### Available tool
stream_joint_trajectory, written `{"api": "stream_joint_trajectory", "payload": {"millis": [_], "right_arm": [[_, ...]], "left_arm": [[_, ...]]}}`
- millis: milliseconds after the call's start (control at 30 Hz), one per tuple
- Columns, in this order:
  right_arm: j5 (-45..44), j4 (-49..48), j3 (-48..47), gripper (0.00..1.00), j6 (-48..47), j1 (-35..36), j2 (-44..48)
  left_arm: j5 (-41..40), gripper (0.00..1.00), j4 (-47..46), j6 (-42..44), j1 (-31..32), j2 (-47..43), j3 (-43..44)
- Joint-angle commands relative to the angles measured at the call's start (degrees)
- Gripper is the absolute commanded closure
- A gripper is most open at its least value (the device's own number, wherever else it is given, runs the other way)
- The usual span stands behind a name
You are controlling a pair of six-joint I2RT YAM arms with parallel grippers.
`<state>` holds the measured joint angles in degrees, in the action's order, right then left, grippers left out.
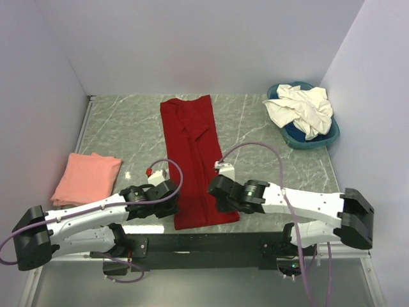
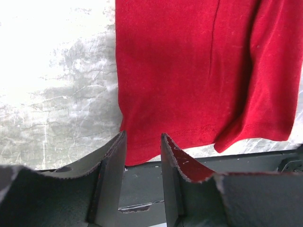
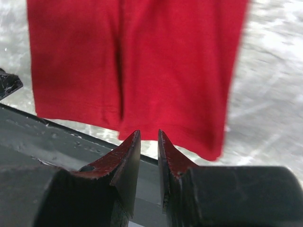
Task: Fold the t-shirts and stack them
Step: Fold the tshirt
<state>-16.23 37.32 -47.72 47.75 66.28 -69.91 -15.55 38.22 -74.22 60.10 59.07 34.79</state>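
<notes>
1. We're counting one deep red t-shirt (image 1: pixel 192 153), one salmon-pink t-shirt (image 1: pixel 86 179) and one blue basin (image 1: pixel 305 139) holding a cream-white heap (image 1: pixel 303 109) we cannot count.
2. The deep red t-shirt is lying mid-tabletop (image 1: pixel 128 125) as a long, flat strip, its hem reaching the near edge.
3. The left fingers (image 2: pixel 111 161) and right fingers (image 3: pixel 125 156) are hovering at that hem, parted and gripping nothing.

Overhead view: evenly, softly lit; sharp throughout; only faint shadows cast on the table (image 1: pixel 128 128).
Left wrist view: table washed out to white glare at upper left; fingers (image 2: pixel 110 179) rendered dark and slightly soft.
Right wrist view: red t-shirt (image 3: pixel 142 61) smeared by blur, worst at its right edge.
</notes>
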Motion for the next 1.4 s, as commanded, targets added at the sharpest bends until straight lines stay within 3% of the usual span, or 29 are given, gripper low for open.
{"api": "stream_joint_trajectory", "payload": {"millis": [0, 267, 733, 1000, 1367], "right_arm": [[-0.4, -2.7, -3.8, 0.71, -1.7, 2.2, -4.4], [1.4, -5.9, -5.3, 0.66, -1.4, 4.7, -11.5], [2.4, -8.1, -5.8, 0.66, -1.3, 5.4, -18.6], [2.7, -6.1, -6.0, 0.99, -2.8, 5.6, -16.8], [7.6, -7.6, -7.5, 1.00, -6.0, 6.1, -17.4]], "left_arm": [[-1.9, 0.59, 1.0, -0.1, 0.3, -1.7, 2.0], [-2.8, 0.58, 1.8, -1.5, 0.2, -3.8, 2.0], [-1.9, 0.59, 0.5, -0.2, -1.4, -4.0, 0.8], [-0.9, 0.59, -1.0, 0.2, -2.0, -3.4, -0.4], [0.7, 0.59, -2.5, 0.9, -2.4, -3.1, -1.4]]}}
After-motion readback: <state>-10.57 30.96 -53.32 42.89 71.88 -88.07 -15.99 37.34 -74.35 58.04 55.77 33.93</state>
